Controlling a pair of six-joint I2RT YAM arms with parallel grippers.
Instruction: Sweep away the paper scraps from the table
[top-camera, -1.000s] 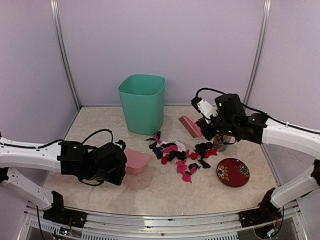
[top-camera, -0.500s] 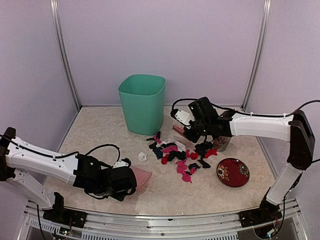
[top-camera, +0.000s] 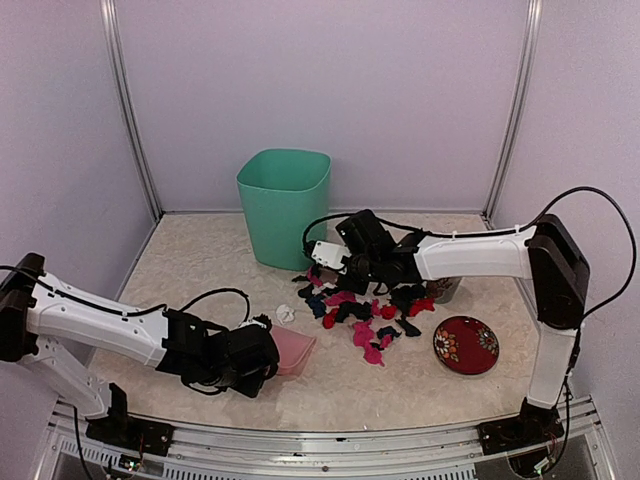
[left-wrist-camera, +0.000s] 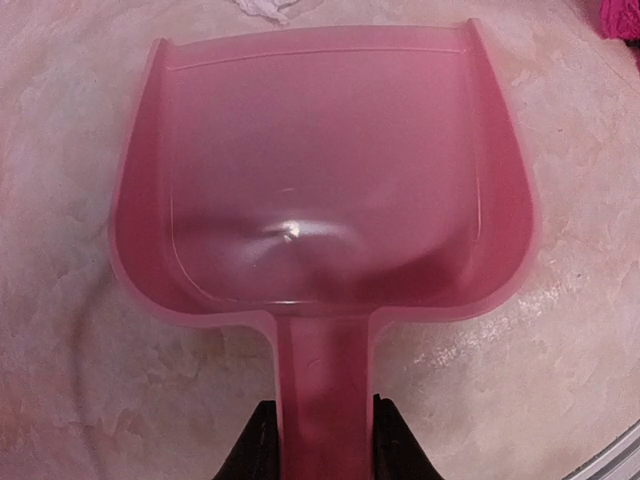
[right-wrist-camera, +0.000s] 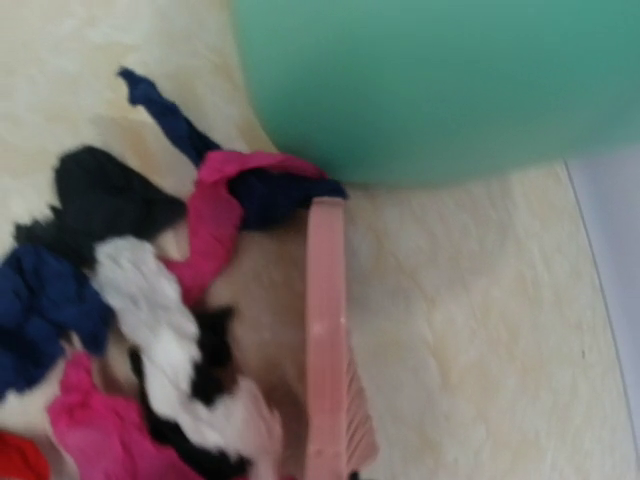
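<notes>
Near side: left fingers clenched on the handle of the pink dustpan, only their tips showing at the frame's lower edge; pan rests on the tabletop, mouth facing away from them; paper scraps heaped beyond that mouth. Far side of the heap: right fingers low, dark against dark scraps, grip cannot be told; pink brush runs ahead of them toward the green bin, blurred, its base cut off.
</notes>
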